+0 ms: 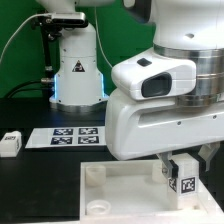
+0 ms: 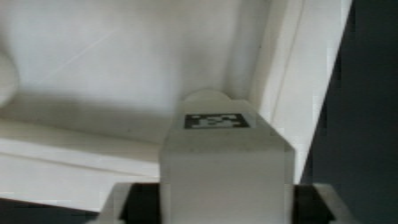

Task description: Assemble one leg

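Observation:
My gripper [image 1: 182, 172] is shut on a leg [image 1: 187, 183], a small white block with a black-and-white tag facing the camera. It holds the leg upright over the corner of the large white square panel [image 1: 115, 190] at the exterior view's right. In the wrist view the leg [image 2: 222, 155] runs out from between the dark fingers [image 2: 135, 203], its tagged end toward the panel's edge [image 2: 285, 70]. I cannot tell whether the leg touches the panel. A second leg [image 1: 10, 142] lies on the table at the exterior view's left.
The marker board [image 1: 65, 135] lies flat on the dark table behind the panel. The arm's white base [image 1: 78, 65] stands at the back. A round socket [image 1: 93, 173] shows at the panel's near corner.

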You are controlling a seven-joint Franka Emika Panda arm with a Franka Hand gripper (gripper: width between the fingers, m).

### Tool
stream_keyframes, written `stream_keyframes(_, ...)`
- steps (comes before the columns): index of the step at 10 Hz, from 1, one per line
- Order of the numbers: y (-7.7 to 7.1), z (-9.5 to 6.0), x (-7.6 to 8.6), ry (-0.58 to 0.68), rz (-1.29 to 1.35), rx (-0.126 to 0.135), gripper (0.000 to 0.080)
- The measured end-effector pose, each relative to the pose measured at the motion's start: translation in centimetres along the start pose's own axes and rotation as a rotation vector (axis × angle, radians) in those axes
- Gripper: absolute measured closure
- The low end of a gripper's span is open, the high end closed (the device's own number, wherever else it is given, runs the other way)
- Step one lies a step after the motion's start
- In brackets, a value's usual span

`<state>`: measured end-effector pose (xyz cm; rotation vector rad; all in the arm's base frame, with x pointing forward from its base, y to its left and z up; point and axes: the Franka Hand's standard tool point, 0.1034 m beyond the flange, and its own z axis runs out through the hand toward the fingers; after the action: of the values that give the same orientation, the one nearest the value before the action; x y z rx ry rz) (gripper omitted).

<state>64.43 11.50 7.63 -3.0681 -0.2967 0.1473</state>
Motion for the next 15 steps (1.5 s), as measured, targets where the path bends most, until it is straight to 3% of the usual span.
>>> stream_keyframes(5, -0.20, -0.03, 0.01, 0.046, 0.772, -0.001, 0.0508)
stream_keyframes(8, -0.13, -0.07, 0.03, 0.046, 1.043, 0.007, 0.0507)
stream_keyframes(10, 0.10, -0.12, 0.05, 0.042, 1.308, 0.027, 0.0507)
stream_keyframes(12, 0.28, -0.13, 0.02, 0.031, 1.456, 0.047, 0.0507)
stream_keyframes(15, 0.28, -0.05, -0.01, 0.031, 1.417, 0.045, 0.0506)
